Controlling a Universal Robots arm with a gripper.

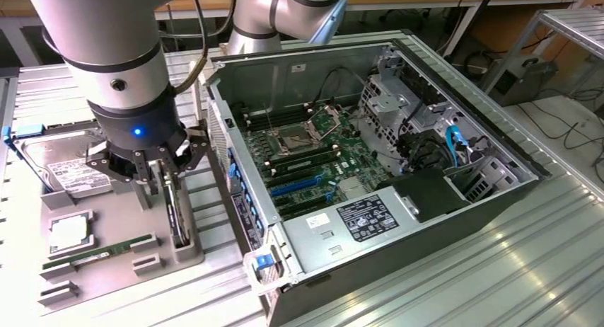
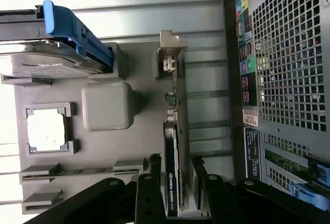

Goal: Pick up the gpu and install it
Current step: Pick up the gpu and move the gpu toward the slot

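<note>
The gpu (image 1: 175,214) stands on edge in a slot of the grey holder tray (image 1: 113,217), to the exterior view's left of the open computer case (image 1: 312,242). My gripper (image 1: 160,173) has come down onto it from above. In the wrist view the card (image 2: 171,183) shows edge-on, a dark strip with a green label. The two black fingers (image 2: 150,183) stand apart on its two sides, so the gripper (image 2: 175,165) is open around it. The card still rests in its slot. A blue expansion slot lies on the motherboard inside the case.
The tray also holds a silver hard drive (image 1: 71,173) with a blue handle (image 2: 72,26), a processor chip (image 1: 71,231) and a narrow green memory stick (image 1: 99,253). The case's perforated rear wall (image 2: 289,54) stands close beside the tray. A metal slatted table (image 1: 491,270) carries everything.
</note>
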